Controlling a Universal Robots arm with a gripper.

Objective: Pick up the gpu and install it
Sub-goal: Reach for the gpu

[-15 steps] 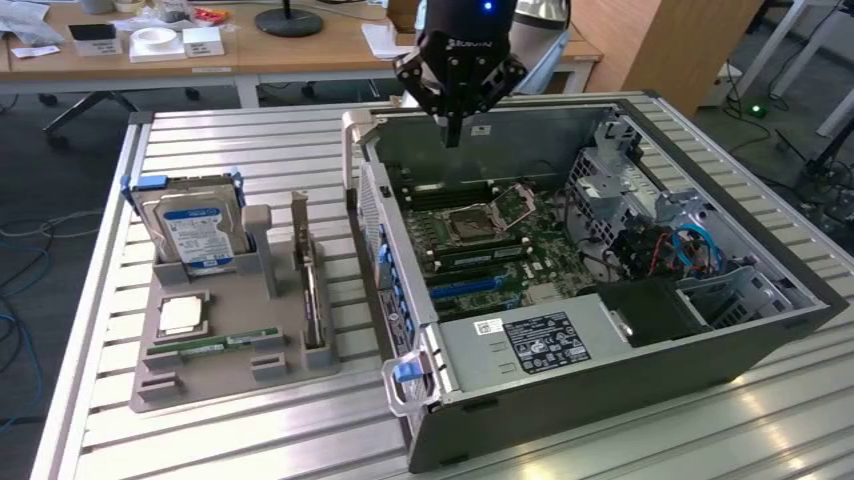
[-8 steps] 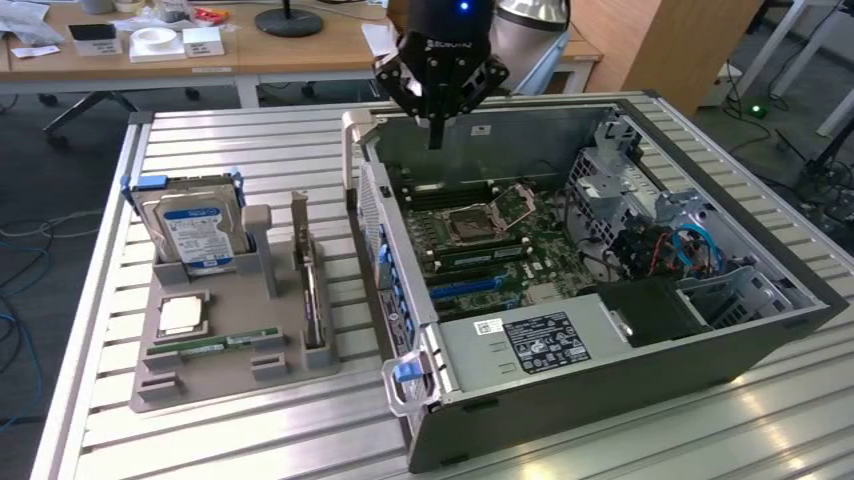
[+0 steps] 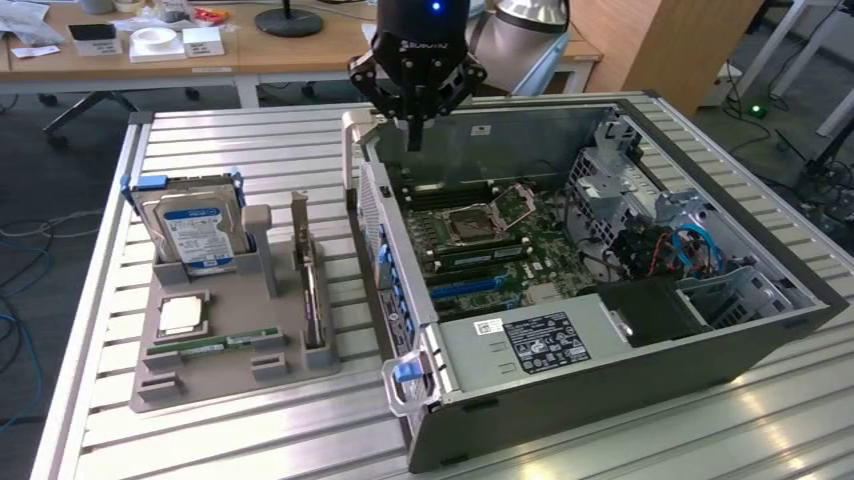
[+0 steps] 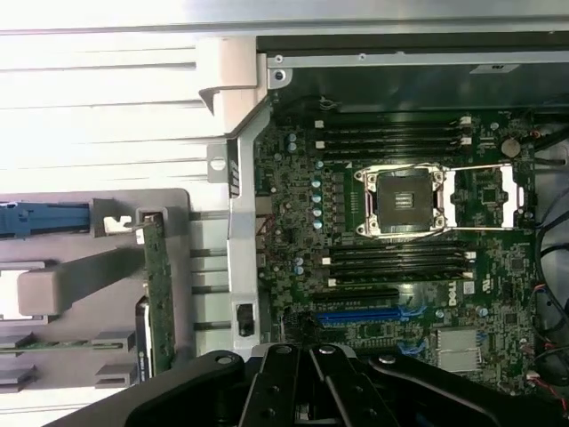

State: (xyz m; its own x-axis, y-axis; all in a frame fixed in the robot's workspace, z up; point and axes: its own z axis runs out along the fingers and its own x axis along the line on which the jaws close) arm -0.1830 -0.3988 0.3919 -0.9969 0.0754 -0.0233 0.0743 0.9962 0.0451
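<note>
The gpu [image 3: 311,285] [image 4: 160,285] stood on edge in a grey holder [image 3: 227,365], on the exterior view's left of the open computer case [image 3: 601,370]. Both sat on a slatted metal tabletop [image 3: 240,140]. The claw [image 3: 416,138] [image 4: 311,356] hung closed and empty over the inside of the case. Cables trailed across the floor [image 3: 27,260].

One open computer case [image 3: 641,372], one motherboard [image 3: 514,238], one empty CPU socket [image 3: 483,215], one power supply [image 3: 527,345], one grey parts holder [image 3: 200,388], in it one hard drive [image 3: 194,235], one gpu [image 3: 311,290], one processor chip [image 3: 182,315], one memory stick [image 3: 214,343], one gripper [image 3: 416,142]
</note>
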